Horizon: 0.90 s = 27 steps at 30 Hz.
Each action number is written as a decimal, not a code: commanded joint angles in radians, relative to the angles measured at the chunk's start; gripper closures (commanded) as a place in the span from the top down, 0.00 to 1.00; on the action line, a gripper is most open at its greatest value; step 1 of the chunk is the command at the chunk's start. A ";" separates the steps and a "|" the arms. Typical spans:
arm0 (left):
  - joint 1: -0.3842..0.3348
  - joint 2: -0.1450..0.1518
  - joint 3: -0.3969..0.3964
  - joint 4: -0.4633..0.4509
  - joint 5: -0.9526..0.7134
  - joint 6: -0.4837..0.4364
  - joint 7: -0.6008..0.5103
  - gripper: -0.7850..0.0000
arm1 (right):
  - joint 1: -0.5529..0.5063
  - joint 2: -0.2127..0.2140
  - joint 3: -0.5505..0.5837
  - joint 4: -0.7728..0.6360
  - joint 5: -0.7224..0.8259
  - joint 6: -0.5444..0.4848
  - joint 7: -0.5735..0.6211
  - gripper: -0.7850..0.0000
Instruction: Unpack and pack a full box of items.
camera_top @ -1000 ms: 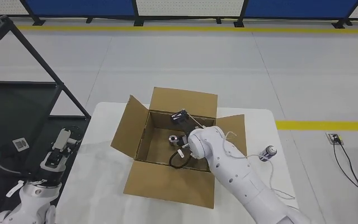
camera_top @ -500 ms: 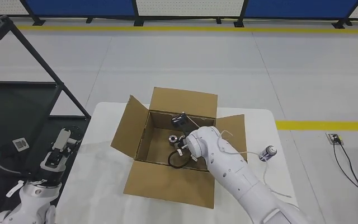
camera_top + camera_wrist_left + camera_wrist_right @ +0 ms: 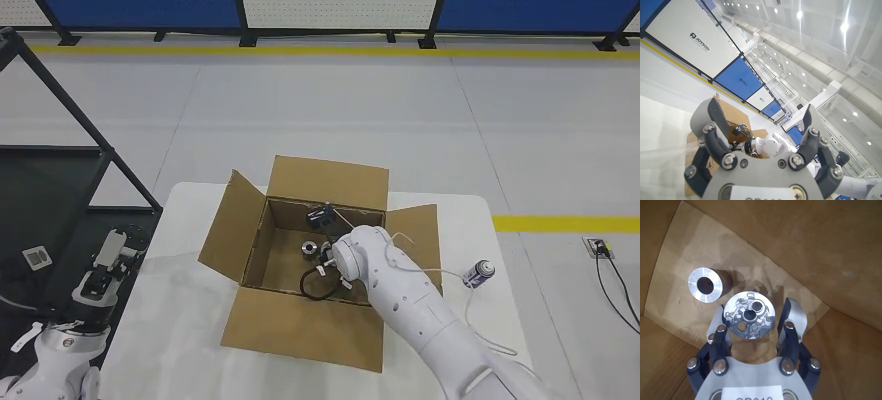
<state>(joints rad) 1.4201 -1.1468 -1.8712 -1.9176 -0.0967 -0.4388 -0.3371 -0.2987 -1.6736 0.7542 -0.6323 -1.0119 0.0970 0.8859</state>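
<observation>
An open cardboard box stands on the white table. On its floor a machined metal disc with a centre hole stands beside a hollow metal cylinder. My right gripper is down inside the box, open, with one finger on each side of the disc; a gap shows at the finger. In the top view the right arm hangs over the box interior next to a metal piece. My left gripper is open and holds nothing, off the table's left side.
A small can stands on the table right of the box. The box flaps stand outward. A black cable loop hangs from the right arm inside the box. A dark frame stands to the left.
The right arm has shifted slightly to the left and deeper into the box. The left arm has not moved.
</observation>
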 commanded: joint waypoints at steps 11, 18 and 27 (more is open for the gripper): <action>0.000 0.000 0.000 0.000 0.000 0.000 0.000 1.00 | -0.021 0.011 0.040 -0.067 -0.030 0.021 -0.012 0.00; 0.000 0.000 0.000 0.000 0.000 0.000 0.000 1.00 | -0.128 0.063 0.116 -0.335 -0.115 0.051 0.067 0.00; 0.000 0.000 0.000 0.000 0.000 0.000 0.000 1.00 | -0.395 0.140 0.276 -0.863 -0.235 0.025 0.161 0.00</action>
<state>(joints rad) 1.4201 -1.1468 -1.8712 -1.9176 -0.0967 -0.4388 -0.3371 -0.6616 -1.5391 1.0143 -1.4258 -1.2413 0.1264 1.0486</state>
